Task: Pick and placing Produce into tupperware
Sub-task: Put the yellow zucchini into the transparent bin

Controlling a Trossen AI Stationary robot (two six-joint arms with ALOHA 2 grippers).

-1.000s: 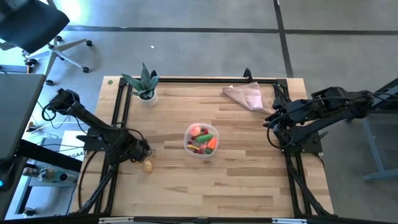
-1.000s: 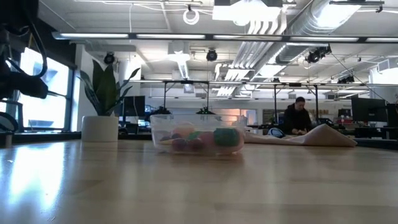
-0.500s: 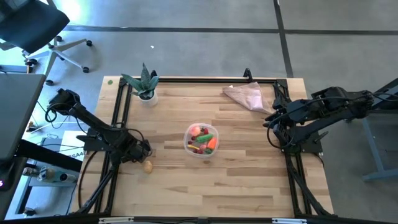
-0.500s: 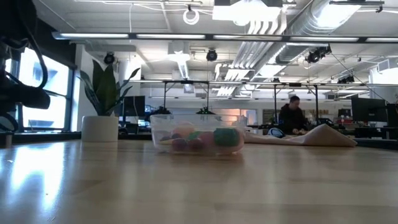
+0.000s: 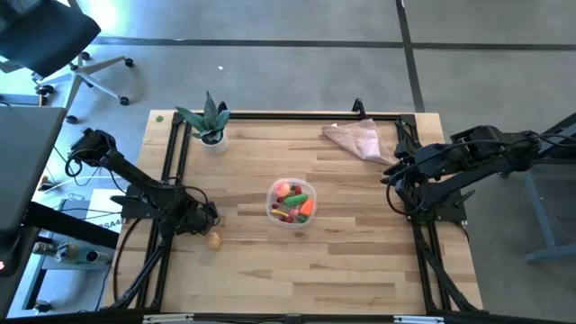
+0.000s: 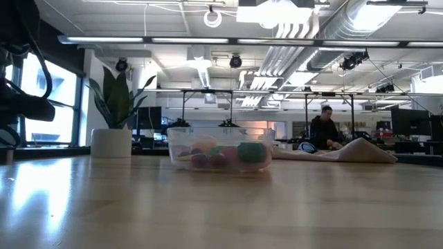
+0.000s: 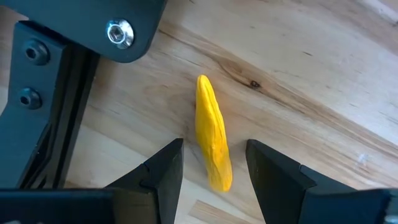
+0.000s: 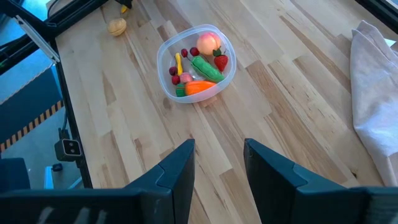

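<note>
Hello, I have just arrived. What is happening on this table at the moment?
A two-armed robot is sorting toy produce into a clear tupperware tub mid-table, which already holds several pieces. The left gripper is at the table's left edge, fingers open on either side of a yellow piece lying on the wood, not gripping it. A beige potato lies loose nearby. The right gripper, open, waits at the right side.
</note>
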